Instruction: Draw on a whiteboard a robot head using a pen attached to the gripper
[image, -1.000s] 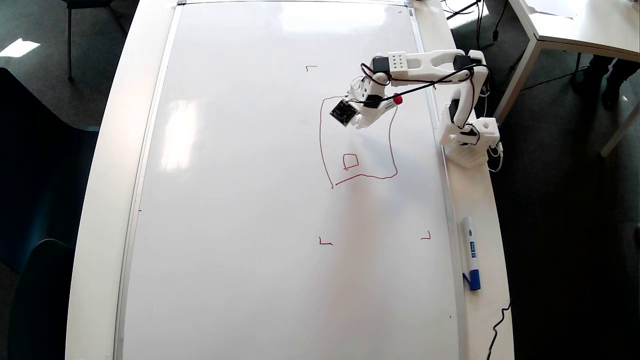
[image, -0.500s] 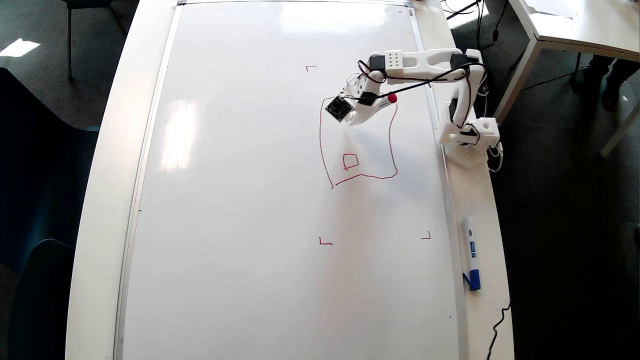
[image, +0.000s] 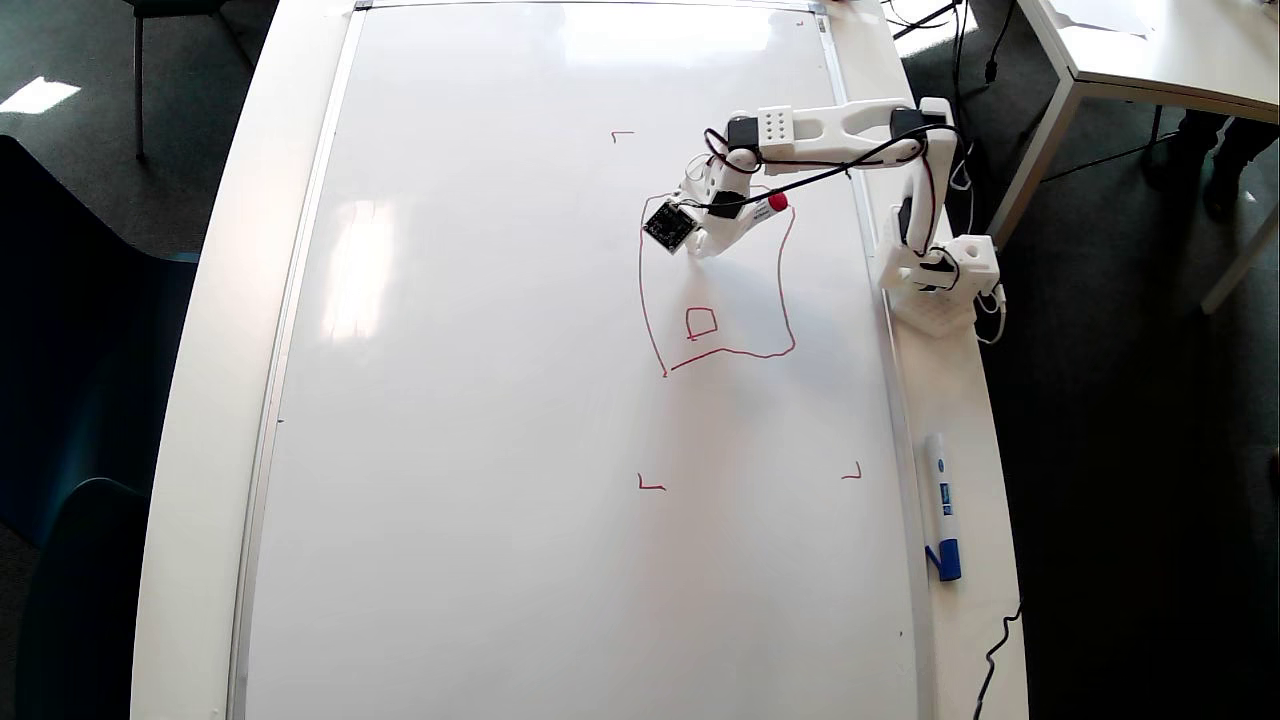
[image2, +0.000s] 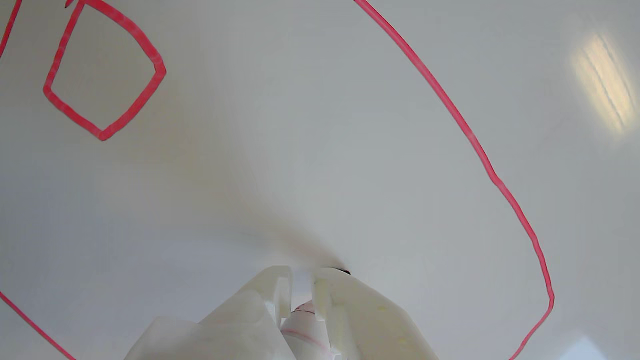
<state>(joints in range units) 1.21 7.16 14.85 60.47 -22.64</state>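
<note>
A: What surface are you working on?

B: Your whiteboard (image: 520, 400) is glossy white with a thin silver frame, and it covers nearly all of a white table (image: 205, 400). Dark carpet lies around the table, and a second white table (image: 1150, 60) stands beyond the whiteboard's top right corner in the overhead view.

A: What else is near the whiteboard?

B: A white marker with a blue cap (image: 942, 507) lies on the table strip just beside the whiteboard's right frame. The arm's base (image: 940, 275) sits on that same strip, higher up. Small red corner marks (image: 650, 484) are drawn on the whiteboard.

A: And the drawing?

B: The robot head (image: 785, 300) so far is a wobbly red outline with one small square (image: 701, 322) inside, in the whiteboard's upper right part.

A: Anything blocking your view?

B: The gripper (image: 700, 245) and its black wires cover the outline's top. Its jaws are clamped on the pen (image: 762, 207), whose barrel shows between them in the wrist view (image2: 302, 320); the pen's tip is hidden there.
</note>
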